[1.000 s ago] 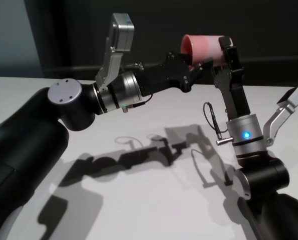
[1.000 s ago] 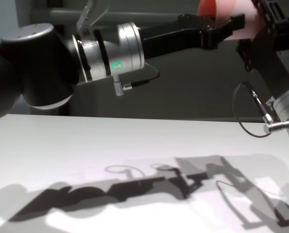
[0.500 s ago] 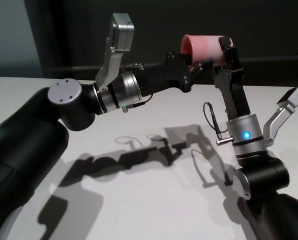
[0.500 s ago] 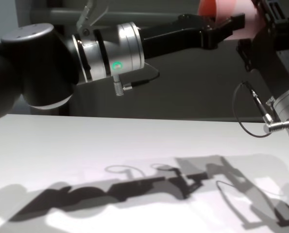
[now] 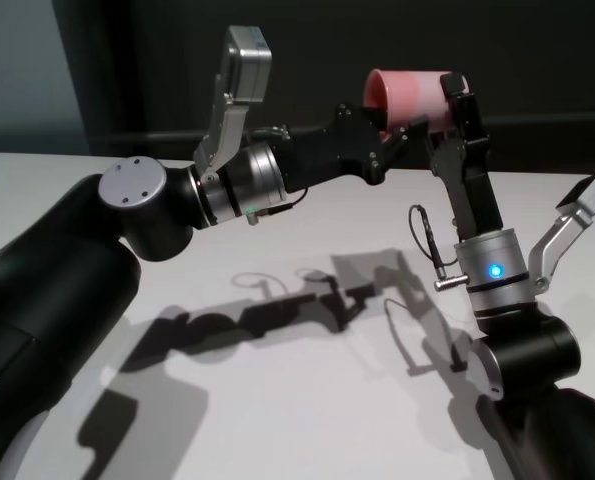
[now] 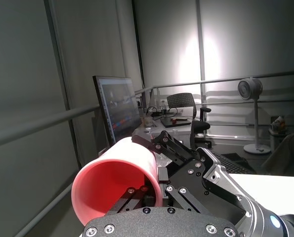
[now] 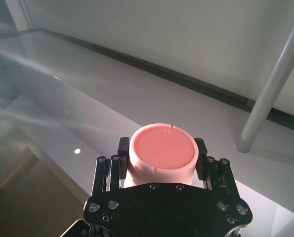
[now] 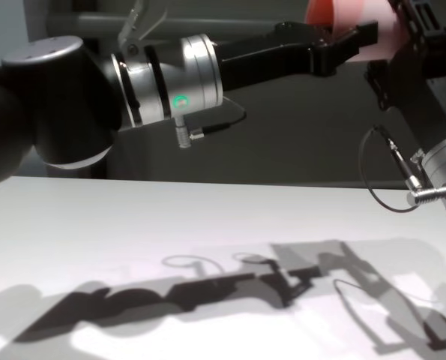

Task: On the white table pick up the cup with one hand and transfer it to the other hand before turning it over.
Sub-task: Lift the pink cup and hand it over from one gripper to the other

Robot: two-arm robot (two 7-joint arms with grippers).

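Observation:
The salmon-pink cup (image 5: 412, 95) lies on its side in the air, high above the white table (image 5: 307, 400). My right gripper (image 5: 445, 105) points up and is shut on the cup's base end. In the right wrist view the cup's flat bottom (image 7: 162, 148) sits between both pads (image 7: 123, 148). My left gripper (image 5: 392, 128) reaches across from the left and meets the cup's open rim end. The left wrist view looks straight into the cup's mouth (image 6: 112, 190). In the chest view the cup (image 8: 342, 11) is cut off by the top edge.
Both arms cast shadows across the middle of the table (image 8: 133, 225). A dark wall (image 5: 537, 50) stands behind the table's far edge. A black cable loop (image 5: 422, 240) hangs beside my right wrist.

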